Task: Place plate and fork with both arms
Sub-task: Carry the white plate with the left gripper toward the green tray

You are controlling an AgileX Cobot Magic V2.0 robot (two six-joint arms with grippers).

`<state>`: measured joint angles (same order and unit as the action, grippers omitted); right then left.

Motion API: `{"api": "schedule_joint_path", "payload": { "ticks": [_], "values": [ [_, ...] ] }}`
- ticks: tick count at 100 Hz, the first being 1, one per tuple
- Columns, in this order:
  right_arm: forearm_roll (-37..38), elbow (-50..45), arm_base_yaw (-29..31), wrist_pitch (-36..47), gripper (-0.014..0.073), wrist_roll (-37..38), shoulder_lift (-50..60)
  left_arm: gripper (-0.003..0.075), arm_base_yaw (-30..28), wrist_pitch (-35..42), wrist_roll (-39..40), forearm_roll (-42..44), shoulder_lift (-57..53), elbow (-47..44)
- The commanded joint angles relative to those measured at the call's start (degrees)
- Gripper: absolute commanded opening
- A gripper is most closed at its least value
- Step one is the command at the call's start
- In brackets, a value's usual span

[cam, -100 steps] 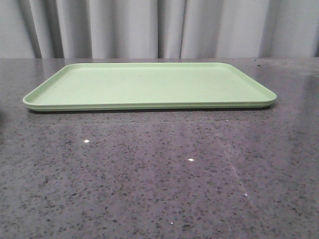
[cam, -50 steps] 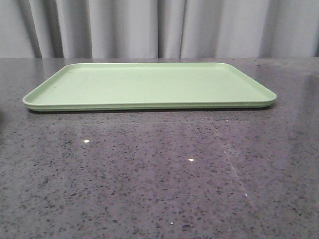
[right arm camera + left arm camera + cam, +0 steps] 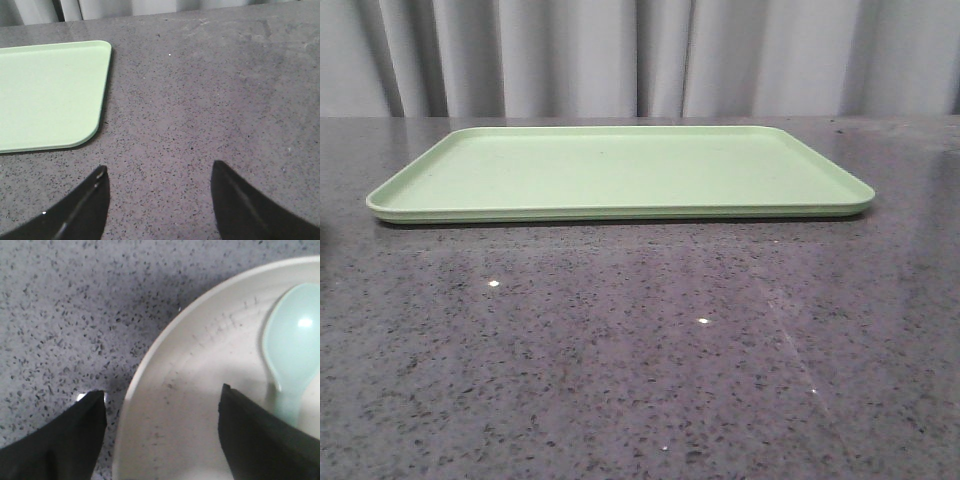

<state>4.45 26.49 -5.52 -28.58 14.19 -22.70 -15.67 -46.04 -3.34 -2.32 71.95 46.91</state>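
The plate [image 3: 200,370], cream inside with a pale rim, fills much of the left wrist view and lies on the speckled grey table [image 3: 60,315]. My left gripper [image 3: 163,390] is open and straddles the plate's rim: one finger [image 3: 65,440] is outside it over the table, the other [image 3: 255,435] is over the plate's inside. My right gripper [image 3: 159,166] is open and empty above bare table, beside the tray's corner. The yellow fork is out of view. Neither gripper shows in the front view.
A pale blue-grey spoon [image 3: 290,340] lies inside the plate, close to the left gripper's inner finger. The rectangular light green tray [image 3: 620,170] lies at the back middle of the table, with nothing on it; its corner shows in the right wrist view [image 3: 50,95]. Grey curtains hang behind.
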Motion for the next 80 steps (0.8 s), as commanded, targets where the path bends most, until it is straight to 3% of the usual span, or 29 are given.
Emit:
{"api": "schedule_joint_path", "payload": {
  "ticks": [1,16,30,70,80],
  "values": [
    [0.48,2.07,0.04,4.29,0.0455,-0.18,-0.91,0.0459,0.37,0.29,0.68,0.25,0.15,1.99],
    [0.48,2.07,0.04,4.29,0.0455,-0.18,-0.91,0.0433,0.37,-0.11,0.68,0.25,0.73,1.99],
    [0.48,2.07,0.04,4.29,0.0455,-0.18,-0.91,0.0355,0.37,-0.11,0.68,0.25,0.73,1.99],
    [0.48,2.07,0.04,4.24,0.0455,-0.18,-0.91,-0.0021,0.37,-0.18,0.68,0.25,0.73,1.99],
    [0.48,2.07,0.04,4.19,0.0455,-0.18,-0.91,-0.0020,0.37,-0.33,0.68,0.25,0.73,1.99]
  ]
}}
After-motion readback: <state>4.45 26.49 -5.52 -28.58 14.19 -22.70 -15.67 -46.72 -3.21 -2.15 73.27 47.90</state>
